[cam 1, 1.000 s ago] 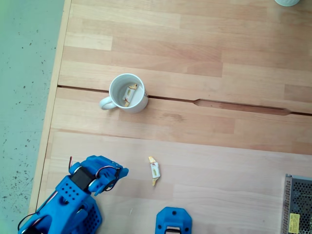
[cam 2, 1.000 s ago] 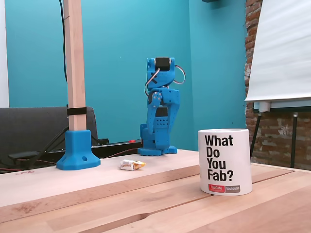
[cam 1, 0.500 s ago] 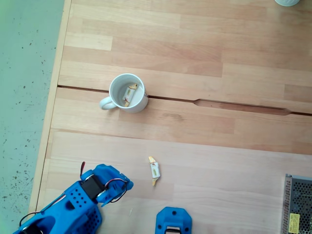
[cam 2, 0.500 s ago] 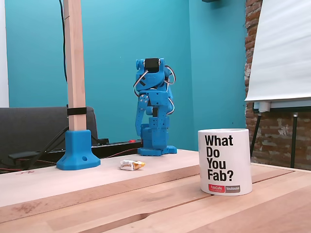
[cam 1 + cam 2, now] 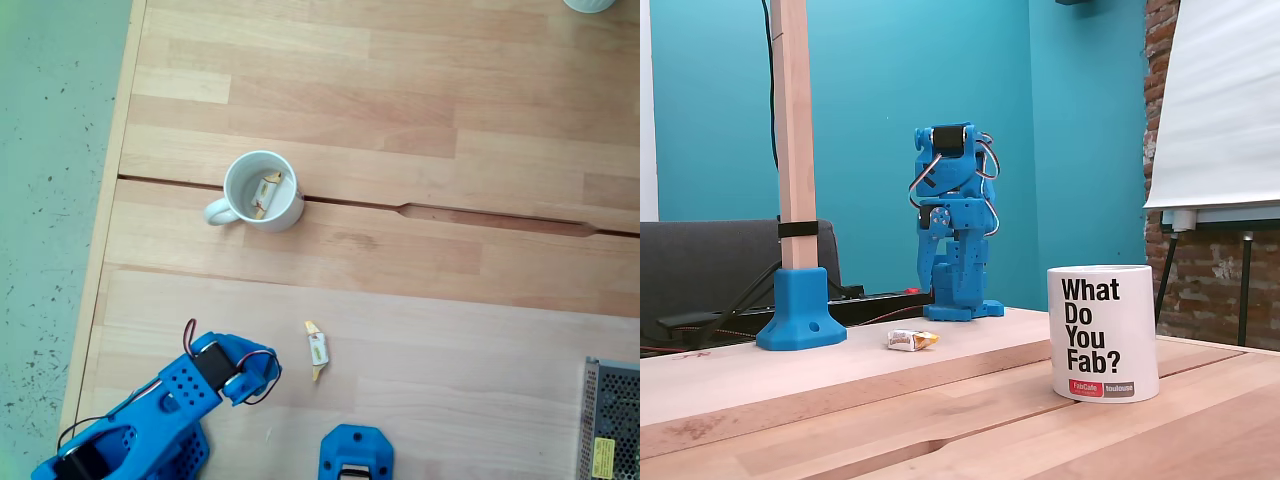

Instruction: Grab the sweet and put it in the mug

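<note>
In a fixed view from above, the white mug stands left of centre on the wooden table, handle to the left, with one sweet lying inside it. A second sweet, white with yellow-orange ends, lies on the table nearer the front edge. My blue gripper sits just left of that sweet, a short gap apart, and its jaws are hidden from above. In a fixed view from the side, the mug stands in front, the sweet lies behind it, and the folded blue arm rises at the back.
A wooden post on a blue foot stands close to the loose sweet. A metal mesh box sits at the lower right corner. The table's left edge runs beside the mug.
The arm has swung its gripper rightward toward the loose sweet in the view from above, and has leaned and lowered in the side view. Mug and both sweets have not moved.
</note>
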Robot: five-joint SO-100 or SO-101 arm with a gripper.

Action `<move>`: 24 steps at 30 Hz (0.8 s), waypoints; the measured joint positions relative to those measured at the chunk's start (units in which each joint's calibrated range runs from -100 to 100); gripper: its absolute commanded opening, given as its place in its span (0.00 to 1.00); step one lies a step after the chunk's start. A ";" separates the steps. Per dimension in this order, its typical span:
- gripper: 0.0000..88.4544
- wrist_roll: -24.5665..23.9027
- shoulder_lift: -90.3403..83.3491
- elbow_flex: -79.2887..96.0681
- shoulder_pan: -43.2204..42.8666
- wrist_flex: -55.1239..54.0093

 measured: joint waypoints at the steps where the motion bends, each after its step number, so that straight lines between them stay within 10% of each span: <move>1: 0.25 0.39 0.36 -0.90 0.07 0.00; 24: 0.25 10.65 4.81 -8.79 12.48 0.00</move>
